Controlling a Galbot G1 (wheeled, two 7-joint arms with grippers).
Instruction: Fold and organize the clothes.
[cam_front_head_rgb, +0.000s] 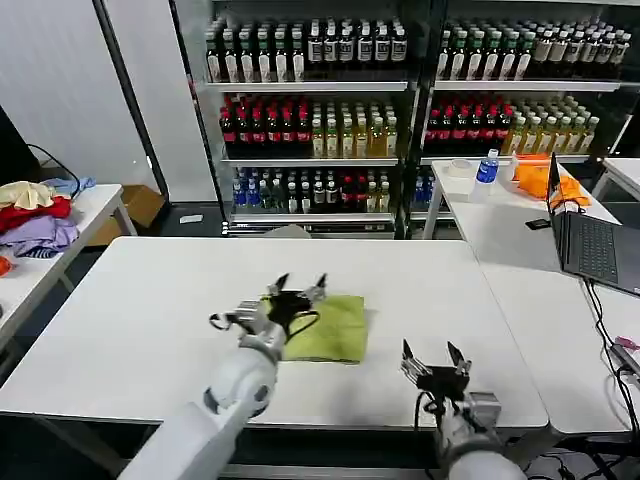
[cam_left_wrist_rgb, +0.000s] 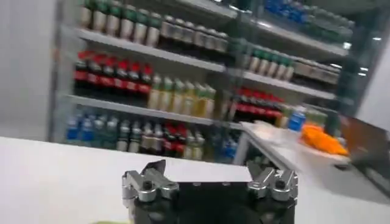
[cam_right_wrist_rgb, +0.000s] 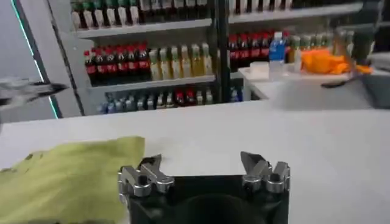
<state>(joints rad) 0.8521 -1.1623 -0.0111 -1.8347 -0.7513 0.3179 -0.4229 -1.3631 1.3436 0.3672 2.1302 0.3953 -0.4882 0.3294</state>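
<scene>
While both arms hover with nothing in their grasp, the lime t-shirt (cam_front_head_rgb: 333, 328) lies folded on the white table (cam_front_head_rgb: 150, 310).

At about ten o'clock in the head view, a heap of garments (cam_front_head_rgb: 35, 215) in red, lilac and cream sits on a side table (cam_front_head_rgb: 85, 215), well apart from the work. Near six o'clock, slightly left of centre, the left gripper (cam_front_head_rgb: 300, 287) is raised over the near-left edge of the t-shirt, its fingers spread wide and holding nothing; the left wrist view shows the same wide gap (cam_left_wrist_rgb: 210, 176). The t-shirt is a compact rectangle just below the table's centre. Toward five o'clock, the right gripper (cam_front_head_rgb: 436, 357) hangs by the table's front edge, near the shirt but apart from it, fingers parted and empty (cam_right_wrist_rgb: 204, 167). At two to three o'clock, an orange cloth (cam_front_head_rgb: 545, 175) and a laptop (cam_front_head_rgb: 590, 240) rest on the adjoining table.
</scene>
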